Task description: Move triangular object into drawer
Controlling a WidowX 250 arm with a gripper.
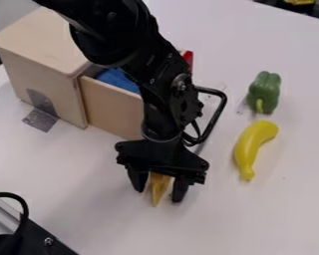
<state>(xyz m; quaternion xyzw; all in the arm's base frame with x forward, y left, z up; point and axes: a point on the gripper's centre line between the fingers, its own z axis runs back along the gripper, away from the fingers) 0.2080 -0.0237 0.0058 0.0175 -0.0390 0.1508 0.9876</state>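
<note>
On your white table, the claw is spread, with the yellow triangle between its fingers, on the near side of the open drawer. The wooden cabinet stands left; right of you lie a banana and green pepper. Black gear sits near left.

The banana is yellow, the pepper green.

Soft light is falling evenly across the white tabletop; faint shadows are lying beside the gripper and yellow toy banana; metal screws are glinting.
</note>
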